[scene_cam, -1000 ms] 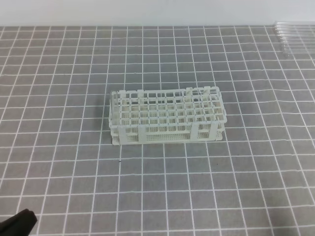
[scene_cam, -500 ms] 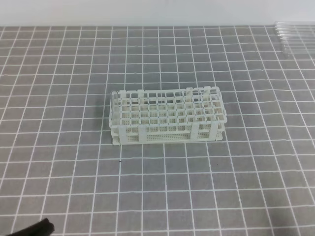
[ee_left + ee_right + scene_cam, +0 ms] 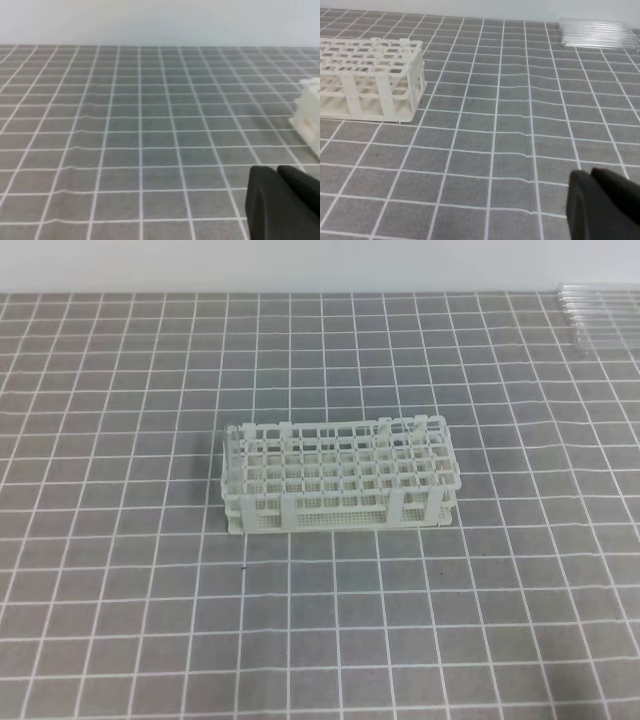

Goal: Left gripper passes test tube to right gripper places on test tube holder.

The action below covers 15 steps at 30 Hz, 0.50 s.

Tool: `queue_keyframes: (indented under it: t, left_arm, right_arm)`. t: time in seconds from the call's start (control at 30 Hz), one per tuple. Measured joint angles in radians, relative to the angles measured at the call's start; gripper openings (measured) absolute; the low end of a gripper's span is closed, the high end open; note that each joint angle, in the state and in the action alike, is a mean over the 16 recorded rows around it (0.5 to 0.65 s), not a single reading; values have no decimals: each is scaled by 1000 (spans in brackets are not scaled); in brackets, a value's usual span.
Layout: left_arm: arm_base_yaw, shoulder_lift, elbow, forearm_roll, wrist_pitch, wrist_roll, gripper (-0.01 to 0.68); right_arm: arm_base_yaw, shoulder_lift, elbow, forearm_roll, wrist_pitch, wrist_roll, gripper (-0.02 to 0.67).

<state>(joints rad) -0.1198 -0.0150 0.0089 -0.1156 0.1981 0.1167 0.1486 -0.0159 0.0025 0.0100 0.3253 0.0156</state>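
Note:
The white test tube holder [image 3: 338, 476] stands empty in the middle of the grey gridded mat; it also shows in the right wrist view [image 3: 370, 75] and at the right edge of the left wrist view [image 3: 310, 112]. Several clear test tubes [image 3: 598, 308] lie side by side at the far right corner of the mat, also visible from the right wrist [image 3: 597, 32]. Neither arm appears in the exterior high view. My left gripper [image 3: 276, 173] is shut and holds nothing, low over the mat and left of the holder. My right gripper [image 3: 591, 176] is shut and empty, to the right of the holder.
The gridded mat [image 3: 150, 590] runs to a pale wall at the back. The row of tubes reaches the mat's far right edge. Apart from the holder and the tubes, only bare mat shows around both grippers.
A black part of the left arm at the lower left corner of the exterior view slid right and down, and has now left that view. The holder and tubes have not moved.

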Motion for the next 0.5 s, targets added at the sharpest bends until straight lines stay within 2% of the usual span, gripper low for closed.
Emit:
queue_keyframes:
  t: [0.07, 0.17, 0.5]
  left_arm:
    - [43, -4, 0, 3, 18, -7, -2]
    - [73, -7, -1, 10, 45, -11, -2]
    - [89, 4, -4, 17, 115, -10, -2]
  right_arm:
    - [0, 0, 0, 0, 0, 0, -13]
    - [0, 0, 0, 0, -1, 0, -13]
    - [0, 0, 0, 0, -1, 0, -13]
